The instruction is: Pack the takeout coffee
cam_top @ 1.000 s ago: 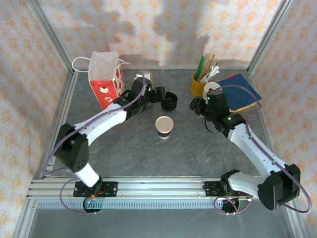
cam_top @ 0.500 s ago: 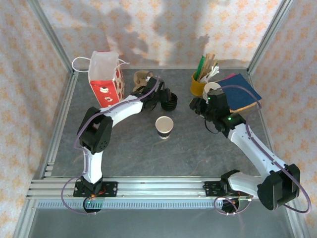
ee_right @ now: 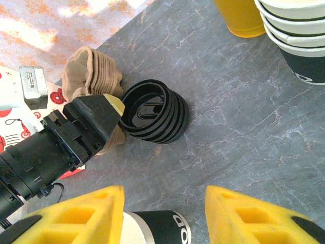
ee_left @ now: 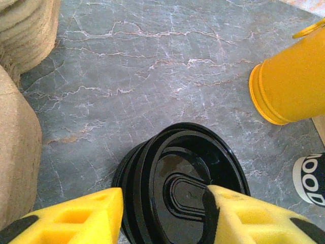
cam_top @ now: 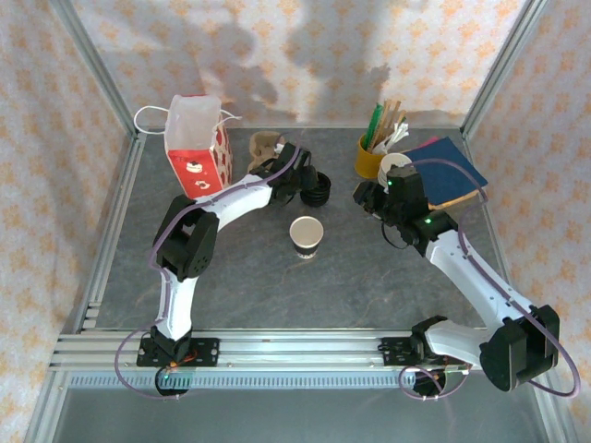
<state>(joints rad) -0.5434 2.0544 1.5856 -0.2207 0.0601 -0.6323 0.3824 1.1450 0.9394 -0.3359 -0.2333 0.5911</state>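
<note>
Lidless takeout coffee cup [cam_top: 306, 235] stands mid-bench. Left gripper [ee_left: 162, 211], jaws spread, is poised over the stack of black lids [ee_left: 183, 188] near the far edge. Nested lids may lift together or topple. Tan cardboard sleeves [ee_left: 18, 137] crowd its left, while bare bench [cam_top: 277, 277] lies toward the near edge. Right gripper [ee_right: 163, 216] hangs with jaws released.

White letters, apparently "OOD", stand on the dark paper cup [ee_left: 311, 182] at the left wrist view's edge; the right wrist view shows "OD" there [ee_right: 170, 222]. The grey tag [ee_right: 31, 81] is illegible
</note>
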